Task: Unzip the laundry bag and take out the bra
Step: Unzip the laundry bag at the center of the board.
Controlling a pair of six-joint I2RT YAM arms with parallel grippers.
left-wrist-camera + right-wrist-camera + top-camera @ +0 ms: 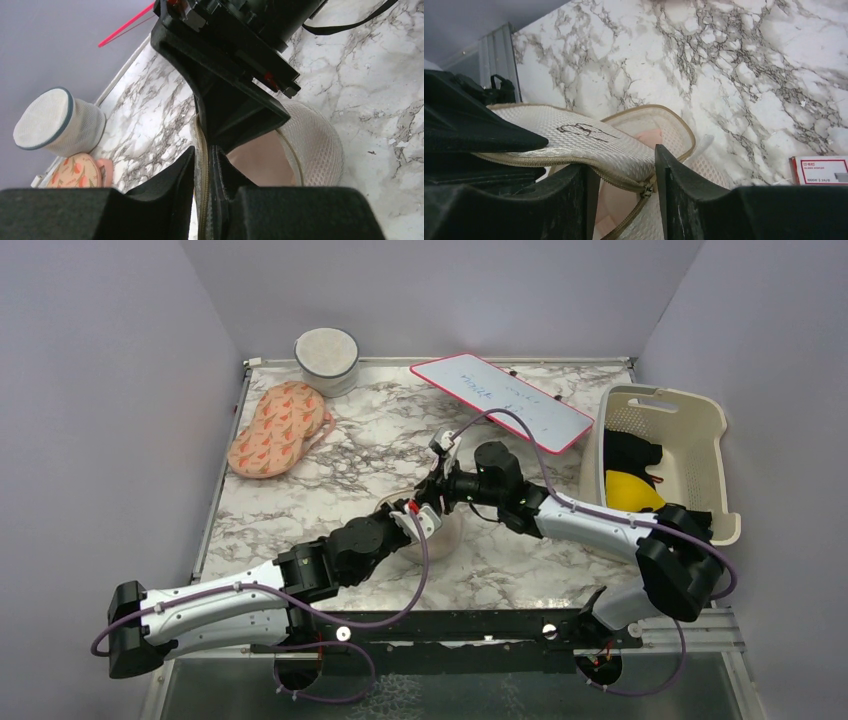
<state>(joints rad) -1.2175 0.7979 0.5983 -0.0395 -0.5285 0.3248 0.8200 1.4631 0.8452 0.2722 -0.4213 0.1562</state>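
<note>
The laundry bag (pixel 447 536) lies at the table's middle, mostly hidden under both grippers. My left gripper (pixel 205 172) is shut on the bag's zipper edge and holds the flap up. The cream mesh of the bag (pixel 317 145) is partly unzipped, and the pale pink bra (pixel 257 160) shows inside. In the right wrist view the bag's top face (pixel 589 142) carries the black mark (pixel 581 131). My right gripper (pixel 624 187) is open, its fingers on either side of the zipper slider (pixel 647 191). The bra (pixel 649 136) shows through the opening there too.
An orange-patterned peach pouch (pixel 275 428) lies at the far left. A round white mesh container (pixel 327 360) stands at the back. A red-edged whiteboard (pixel 500 400) lies behind the bag. A cream slotted basket (pixel 700 420) with black and yellow clothes stands at the right.
</note>
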